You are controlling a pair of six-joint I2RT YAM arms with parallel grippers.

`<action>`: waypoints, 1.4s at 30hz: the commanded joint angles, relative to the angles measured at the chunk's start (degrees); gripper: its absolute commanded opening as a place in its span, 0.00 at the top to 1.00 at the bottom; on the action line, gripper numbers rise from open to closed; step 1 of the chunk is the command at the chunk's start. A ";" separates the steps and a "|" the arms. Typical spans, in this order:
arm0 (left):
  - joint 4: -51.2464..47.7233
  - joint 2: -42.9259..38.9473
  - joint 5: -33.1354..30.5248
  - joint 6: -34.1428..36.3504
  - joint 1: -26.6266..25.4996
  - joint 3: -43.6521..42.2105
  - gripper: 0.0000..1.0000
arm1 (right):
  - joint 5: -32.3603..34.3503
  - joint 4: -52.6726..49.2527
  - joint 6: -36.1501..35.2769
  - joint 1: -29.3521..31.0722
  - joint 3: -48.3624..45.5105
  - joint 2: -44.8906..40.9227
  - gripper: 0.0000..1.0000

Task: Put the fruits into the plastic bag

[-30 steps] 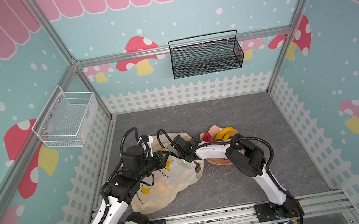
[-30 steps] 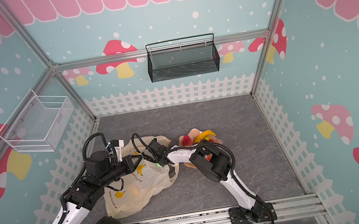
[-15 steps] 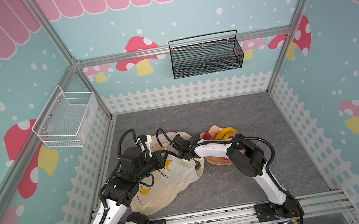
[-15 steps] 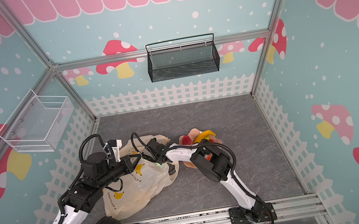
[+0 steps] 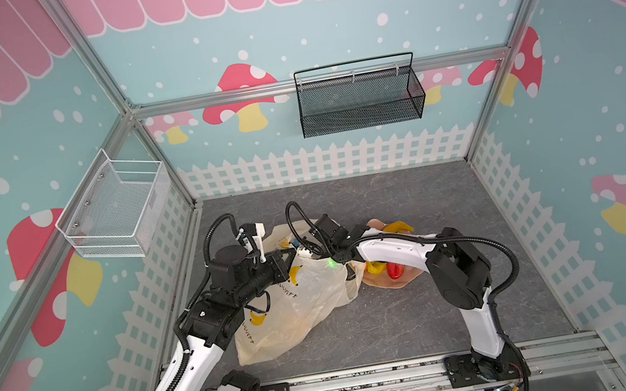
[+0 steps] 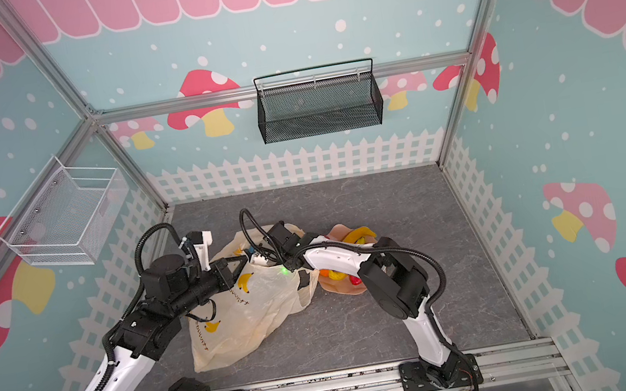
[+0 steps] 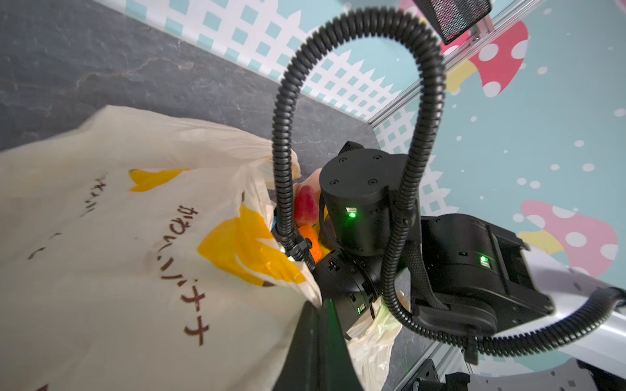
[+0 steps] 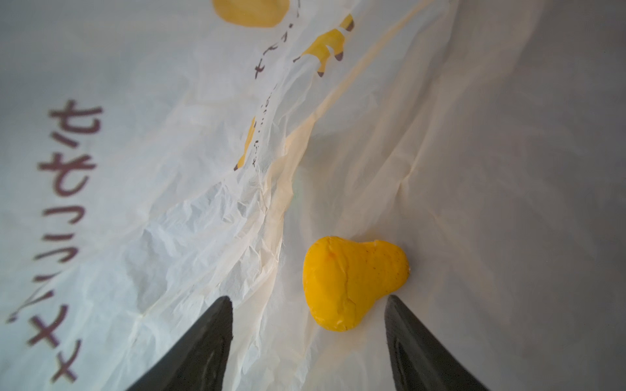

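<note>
Left gripper (image 5: 288,255) pinching bag (image 5: 302,303) rim, frame centre; film looking thin, probably slippery. Right gripper (image 8: 307,298) gaping wide inside bag, empty; yellow fruit (image 8: 352,281) lying loose, lower middle. Other fruits (image 5: 395,271) sitting on plate (image 5: 404,281) right of bag: likely light, gripping mid-body advisable.

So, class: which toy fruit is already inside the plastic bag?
The plain yellow piece, lying inside the plastic bag before the right gripper; the red strawberry and banana sit on the pink plate.

My left arm (image 5: 187,375) and right arm (image 5: 391,250) wear white shells on black joints. Ribbed black cable (image 7: 423,101) loops over each wrist. Green lights (image 7: 352,214) glow on black housings. My right gripper (image 8: 307,298) has black wedge fingers (image 8: 203,345).
</note>
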 commanded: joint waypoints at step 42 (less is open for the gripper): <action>-5.14 -3.28 -3.00 1.63 -1.77 1.66 0.96 | 24.96 -9.01 5.54 -6.71 -5.40 -20.58 0.23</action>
